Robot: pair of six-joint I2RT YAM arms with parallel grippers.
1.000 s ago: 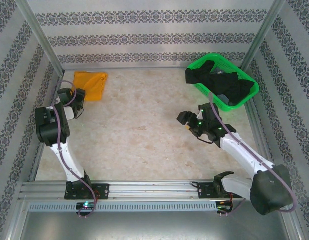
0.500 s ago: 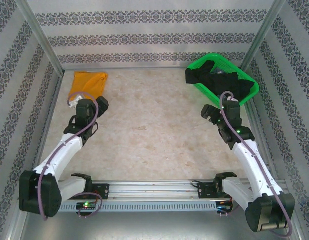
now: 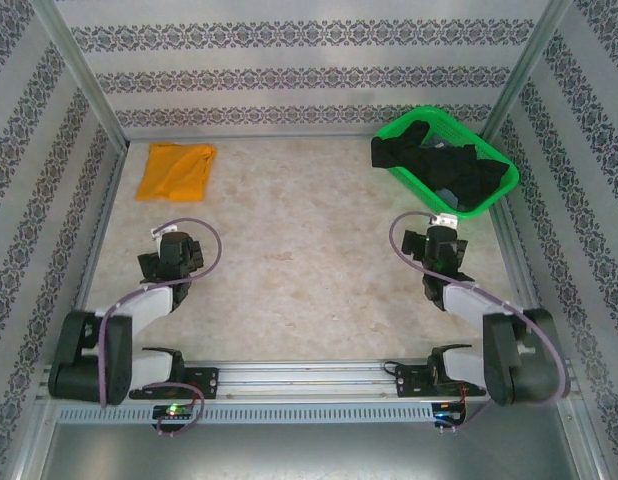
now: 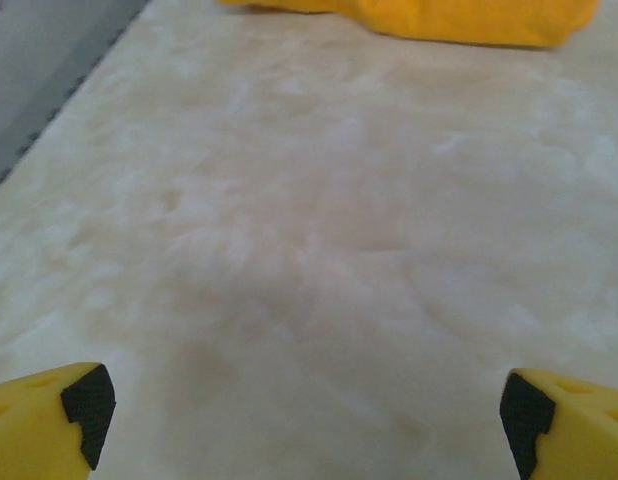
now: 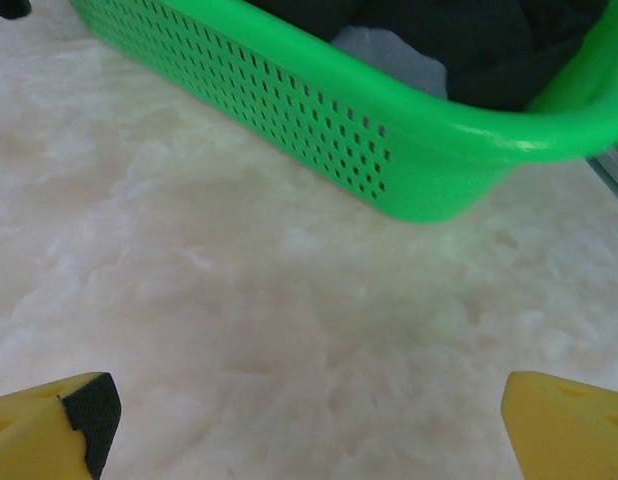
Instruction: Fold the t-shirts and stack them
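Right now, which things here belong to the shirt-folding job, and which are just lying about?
Part of the job:
- the mustard-orange t-shirt, lying at the far left
- the black t-shirts, heaped in the basket

Just there:
- the green mesh basket, merely holding the black ones
- the table
- the patterned walls

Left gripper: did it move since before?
Yes. The left gripper pulled back toward the table's near edge, away from the orange t-shirt, which stayed put.

The mustard-orange t-shirt (image 4: 459, 18), at the table's (image 3: 289, 270) far left corner, is cut off by the left wrist view's top edge; the black t-shirts (image 3: 459, 170) bunch in the basket (image 3: 425, 190), their number untellable.
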